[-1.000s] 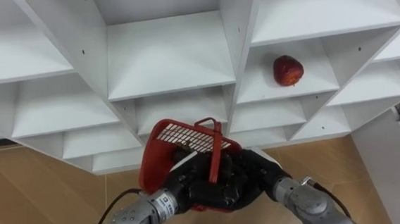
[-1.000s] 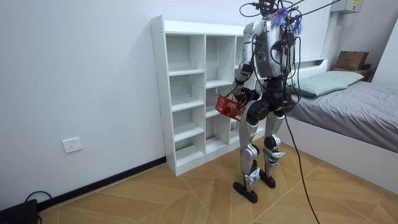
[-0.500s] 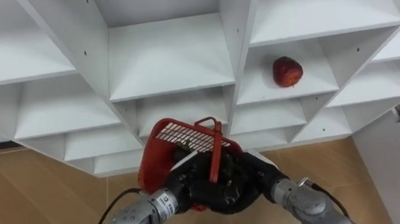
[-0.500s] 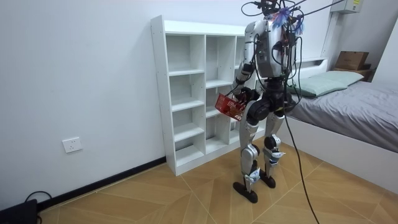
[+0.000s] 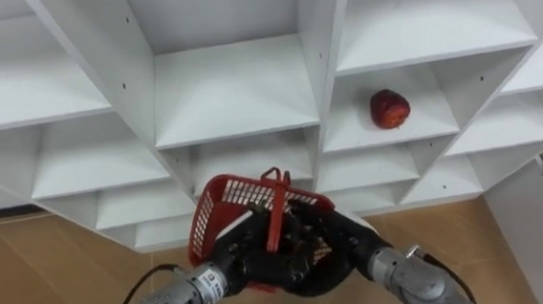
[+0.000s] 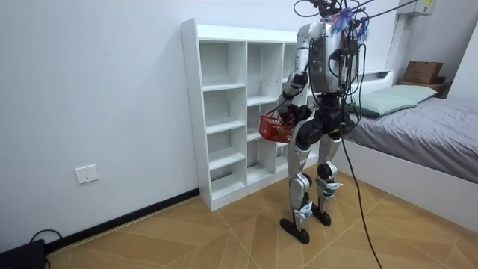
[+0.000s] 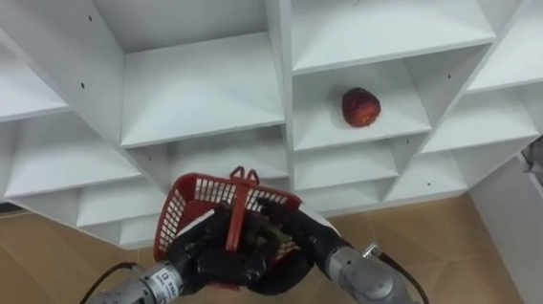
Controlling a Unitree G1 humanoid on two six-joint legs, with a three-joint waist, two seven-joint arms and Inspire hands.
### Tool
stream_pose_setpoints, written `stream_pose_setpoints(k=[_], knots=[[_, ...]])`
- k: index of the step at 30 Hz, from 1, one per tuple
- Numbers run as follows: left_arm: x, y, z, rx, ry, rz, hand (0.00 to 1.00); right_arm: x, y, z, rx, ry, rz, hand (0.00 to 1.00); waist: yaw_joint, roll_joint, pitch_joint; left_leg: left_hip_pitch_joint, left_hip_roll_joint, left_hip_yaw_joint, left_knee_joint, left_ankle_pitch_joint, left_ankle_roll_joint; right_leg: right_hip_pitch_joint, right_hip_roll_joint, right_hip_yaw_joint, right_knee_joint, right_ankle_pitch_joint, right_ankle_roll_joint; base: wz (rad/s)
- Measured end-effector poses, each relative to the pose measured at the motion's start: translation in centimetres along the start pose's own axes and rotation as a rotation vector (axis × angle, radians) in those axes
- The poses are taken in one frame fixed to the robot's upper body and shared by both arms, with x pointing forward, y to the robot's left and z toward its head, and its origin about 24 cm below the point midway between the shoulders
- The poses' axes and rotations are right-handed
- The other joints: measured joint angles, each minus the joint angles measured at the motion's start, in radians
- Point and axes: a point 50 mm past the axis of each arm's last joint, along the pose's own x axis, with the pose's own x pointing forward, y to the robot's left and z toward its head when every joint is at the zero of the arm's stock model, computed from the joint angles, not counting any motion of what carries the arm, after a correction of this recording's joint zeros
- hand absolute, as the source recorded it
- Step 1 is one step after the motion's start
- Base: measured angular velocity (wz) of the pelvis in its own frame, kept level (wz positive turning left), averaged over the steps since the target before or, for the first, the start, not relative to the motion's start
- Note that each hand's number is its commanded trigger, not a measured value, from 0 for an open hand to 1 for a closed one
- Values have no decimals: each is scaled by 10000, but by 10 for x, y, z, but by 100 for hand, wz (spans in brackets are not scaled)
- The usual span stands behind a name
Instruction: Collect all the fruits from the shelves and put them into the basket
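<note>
Apple point(image 5: 389, 108) uncollected, mid-shelf in right column of closet point(image 5: 229, 88) | red basket point(image 5: 225, 195) below, left hand point(image 5: 249, 265) curled round it, right hand open beside it | reach and pick left to do

I see the red basket point(image 7: 203, 197) held in front of the white shelf unit point(image 7: 278, 37), its handle point(image 7: 240, 197) standing up. My left hand point(image 7: 205, 259) is curled round the basket's near side, and my right hand point(image 7: 297, 248) is open by the basket's right. A red apple point(image 7: 361, 106) sits on a shelf up and right of the basket, well apart from it. Wood floor point(image 7: 31, 274) lies below the basket.
</note>
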Motion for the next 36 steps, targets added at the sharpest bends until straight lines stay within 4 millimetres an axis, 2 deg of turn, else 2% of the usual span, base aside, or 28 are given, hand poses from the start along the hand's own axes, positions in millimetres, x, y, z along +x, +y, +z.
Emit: stream_pose_setpoints(k=[3, 6, 10, 12, 20, 24, 29, 36], knots=[[-8, 3, -9, -288, 89, 455, 100, -5, -3, 4, -404, -219, -58, 0, -53, -48, -5, 60, -2, 1, -1, 0, 0, 58, -1, 12, 9, -10, 6, 0], [-15, 5, -15, -383, 286, 628, 100, -10, -5, 8, -637, -476, 103, 0, -55, -192, 7, 332, -17, 17, -73, 0, 0, 286, 12, 85, -5, -40, 24, 0], [-21, 12, -17, -244, 440, 797, 100, -18, -4, 18, -834, -1055, 46, 0, -48, -556, 4, 622, -37, 21, -174, -14, -18, 510, 41, 205, 2, -106, 55, -1], [-22, 12, -18, -259, 486, 854, 100, -21, -5, 21, -859, -1263, -37, 0, -44, -630, 2, 766, -48, 52, -212, -28, -21, 616, 45, 265, -18, -110, 64, -6], [-38, 22, -26, -586, 505, 1754, 100, -41, -10, 22, -726, -1661, -685, 0, -41, -639, -2, 1269, -19, 227, -391, -93, -43, 1013, 116, 436, -178, -122, 87, -7], [-43, 24, -31, -706, 517, 2106, 100, -45, -15, 29, -738, -1985, -986, 0, -8, -632, -3, 1426, -14, 317, -525, -97, -51, 1001, 148, 567, -167, -119, 83, -11], [-51, 29, -39, -1022, 663, 2737, 100, -53, -33, 49, -826, -2883, -2204, 0, -29, -595, 16, 1587, 6, 501, -536, -147, -68, 1145, 186, 692, -174, -122, 85, -9], [-57, 28, -47, -1216, 857, 3132, 100, -59, -39, 49, -671, -3019, -3169, 0, -74, -510, 30, 1687, 14, 576, -520, -246, -65, 1212, 211, 819, -170, -159, 119, -5]])
